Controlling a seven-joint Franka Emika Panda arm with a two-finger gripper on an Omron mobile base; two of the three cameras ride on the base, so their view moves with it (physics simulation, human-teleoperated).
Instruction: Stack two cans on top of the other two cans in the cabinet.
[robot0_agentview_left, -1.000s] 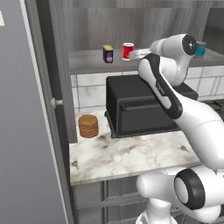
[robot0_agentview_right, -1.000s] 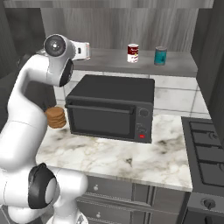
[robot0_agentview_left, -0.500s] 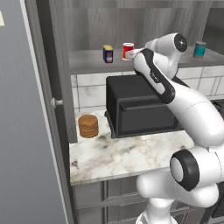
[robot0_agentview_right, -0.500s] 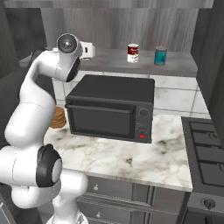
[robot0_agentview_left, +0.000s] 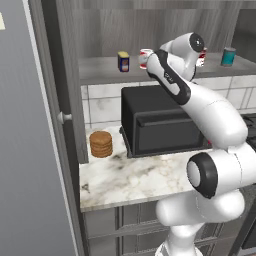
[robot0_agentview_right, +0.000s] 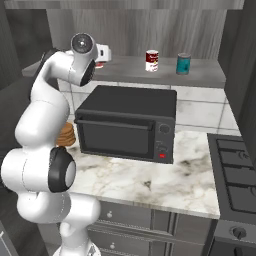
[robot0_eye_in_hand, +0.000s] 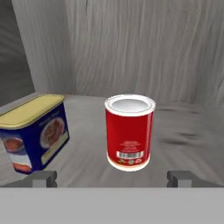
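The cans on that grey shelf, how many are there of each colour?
Red cans: 2, the plain red can in front of the open gripper and the red can with a white band.
Dark blue cans: 1, the dark blue can with a yellow lid.
Teal cans: 1, the teal can.
Total: 4 cans, none stacked yet.

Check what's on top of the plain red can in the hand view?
Nothing: the plain red can shows a bare pale lid. It stands upright on the grey shelf, beside the dark blue can. Its underside is hidden.
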